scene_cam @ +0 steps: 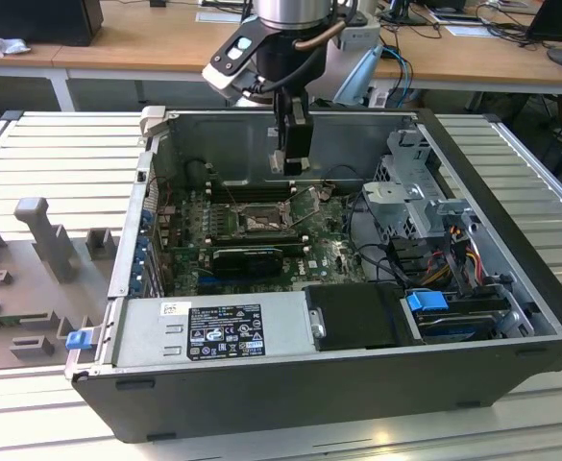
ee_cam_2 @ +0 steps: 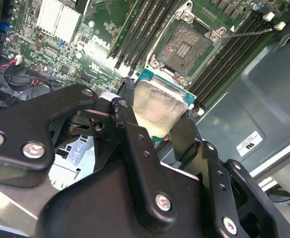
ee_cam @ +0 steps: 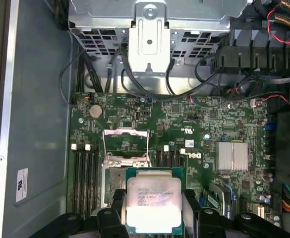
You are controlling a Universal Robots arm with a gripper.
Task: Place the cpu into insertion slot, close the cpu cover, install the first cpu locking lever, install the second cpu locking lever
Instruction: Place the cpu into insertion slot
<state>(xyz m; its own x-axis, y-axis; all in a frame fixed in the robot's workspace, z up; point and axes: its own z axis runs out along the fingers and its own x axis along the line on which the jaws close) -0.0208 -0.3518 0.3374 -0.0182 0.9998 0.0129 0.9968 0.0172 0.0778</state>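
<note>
Item: claw (ee_cam_2: 157, 124), clamped on chip (ee_cam: 153, 201), held above board (ee_cam: 194, 119), near the bare socket (ee_cam_2: 184, 47); cover (ee_cam: 125, 132) raised. Step 1 of 4 in hand, chip unseated. Requirement, judged: square chip over socket, lower flat.

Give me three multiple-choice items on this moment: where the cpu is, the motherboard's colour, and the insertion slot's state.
1. Where is the cpu?
A. seated in the insertion slot
B. held in the gripper
C. lying on the case floor

2. What colour is the motherboard?
A. blue
B. red
C. green

3. What state is the insertion slot in?
A. empty, contacts bare
B. holding a chip
C. shut under its cover

Answers:
1 B: both wrist views show the cpu clamped in the gripper above the motherboard.
2 C: green shows between all the parts.
3 A: the second wrist view shows its bare contact field.
</note>
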